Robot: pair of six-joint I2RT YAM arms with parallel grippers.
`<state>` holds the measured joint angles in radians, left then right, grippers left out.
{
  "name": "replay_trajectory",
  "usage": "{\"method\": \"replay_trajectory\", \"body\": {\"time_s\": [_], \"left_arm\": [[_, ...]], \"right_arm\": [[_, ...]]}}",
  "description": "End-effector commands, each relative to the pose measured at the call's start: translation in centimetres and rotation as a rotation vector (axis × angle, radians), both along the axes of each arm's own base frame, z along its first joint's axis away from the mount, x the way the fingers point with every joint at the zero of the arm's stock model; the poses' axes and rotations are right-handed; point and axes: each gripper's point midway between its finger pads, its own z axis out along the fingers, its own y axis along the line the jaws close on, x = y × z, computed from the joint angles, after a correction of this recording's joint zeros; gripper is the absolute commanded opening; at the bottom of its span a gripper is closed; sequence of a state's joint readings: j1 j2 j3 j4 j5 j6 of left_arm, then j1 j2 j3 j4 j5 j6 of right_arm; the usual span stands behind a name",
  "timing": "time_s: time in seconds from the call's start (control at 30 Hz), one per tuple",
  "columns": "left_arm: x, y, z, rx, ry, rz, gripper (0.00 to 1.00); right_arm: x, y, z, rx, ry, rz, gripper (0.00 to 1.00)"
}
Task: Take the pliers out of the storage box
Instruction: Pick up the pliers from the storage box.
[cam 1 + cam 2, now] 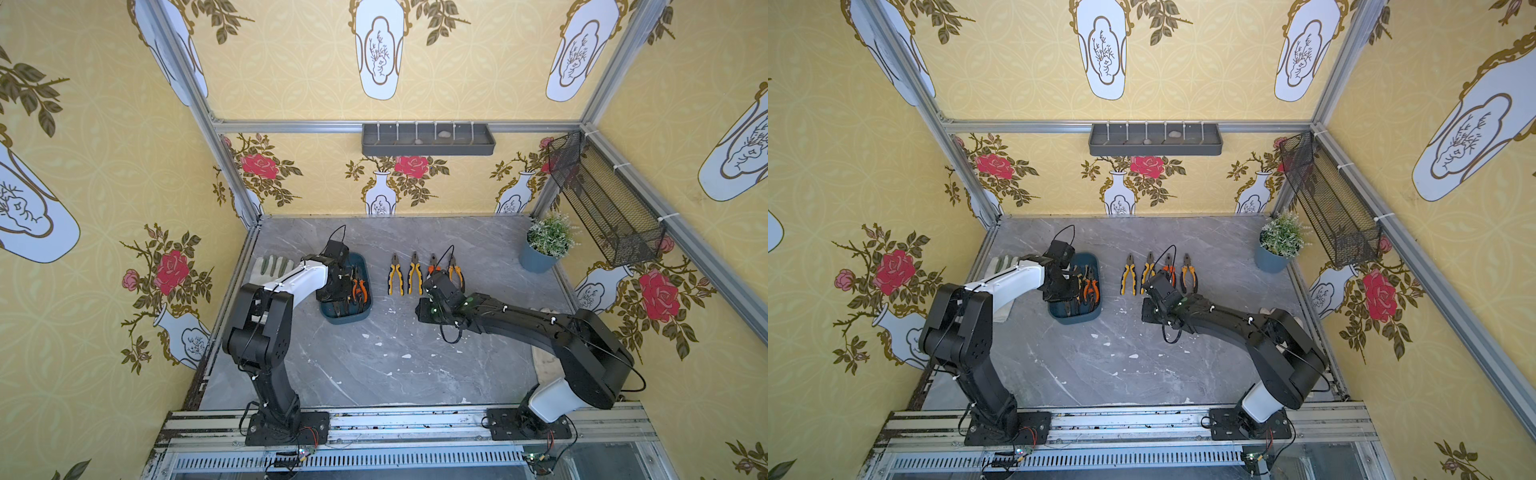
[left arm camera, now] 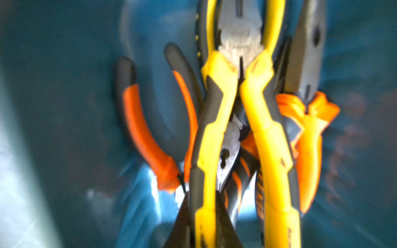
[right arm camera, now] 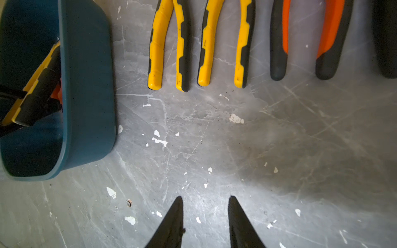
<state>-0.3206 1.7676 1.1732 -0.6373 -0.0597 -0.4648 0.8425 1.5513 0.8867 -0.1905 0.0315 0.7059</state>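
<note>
Pliers (image 1: 395, 275) lie in a row of four on the grey table (image 1: 374, 374) in both top views. The row sits between twelve and one o'clock from the table's centre, jaws toward the back wall: two yellow-handled, two orange-handled. The storage box (image 1: 347, 318) sits at ten o'clock, close beside the row, with orange-handled pliers (image 1: 358, 291) and darker tools inside. The left arm reaches down into the box from seven o'clock. The right arm comes in from five o'clock, and its wrist hides part of the row. A potted plant (image 1: 544, 245) stands at two o'clock.

Left wrist view, blurred: the left gripper (image 2: 203, 193) is clenched on one handle of the yellow-handled pliers (image 2: 223, 90), with a dark fingertip on each side of it. Several orange-handled ones lie beneath, on the box's teal floor.

Right wrist view: the right gripper (image 3: 205, 197) hangs released, its fingertips (image 3: 174, 223) apart with only bare table between them, near the handle ends of the row. The box stands beside the row, and the yellow-handled pliers are tilted inside it.
</note>
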Motion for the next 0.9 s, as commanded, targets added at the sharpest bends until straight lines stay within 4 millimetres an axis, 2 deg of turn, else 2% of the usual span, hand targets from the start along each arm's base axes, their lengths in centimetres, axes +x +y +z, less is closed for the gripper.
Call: {"method": "replay_trajectory", "body": {"time_s": [0.0,0.17,0.3,0.37,0.43,0.57,0.67,0.87], "left_arm": [[-0.3,0.9,1.1,0.03,-0.045,0.01,0.0],[-1.0,0.7,4.2,0.007,-0.186,-0.002,0.0],[-1.9,-0.1,7.2,0.04,-0.313,-0.045,0.0],[-2.7,-1.7,8.9,0.072,-0.388,-0.11,0.0],[-3.4,-2.8,10.7,0.111,-0.478,-0.155,0.0],[-5.0,-4.5,13.3,0.086,-0.643,-0.206,0.0],[-6.2,-5.0,14.4,0.027,-0.724,-0.215,0.0],[-8.0,-6.3,14.8,-0.022,-0.797,-0.29,0.0]], "right_arm": [[0.5,0.0,1.5,-0.002,-0.038,-0.004,0.36],[0.7,-0.6,3.0,-0.071,-0.065,-0.014,0.37],[0.8,-0.5,5.6,-0.084,-0.114,-0.008,0.37],[1.0,-0.3,7.0,-0.081,-0.134,-0.007,0.38],[1.3,-0.5,8.3,-0.092,-0.152,-0.015,0.48],[1.7,-0.5,11.1,-0.103,-0.18,-0.032,0.54],[1.6,0.6,13.2,-0.037,-0.179,-0.033,0.59],[1.8,4.2,15.7,0.154,-0.125,-0.027,0.63]]}}
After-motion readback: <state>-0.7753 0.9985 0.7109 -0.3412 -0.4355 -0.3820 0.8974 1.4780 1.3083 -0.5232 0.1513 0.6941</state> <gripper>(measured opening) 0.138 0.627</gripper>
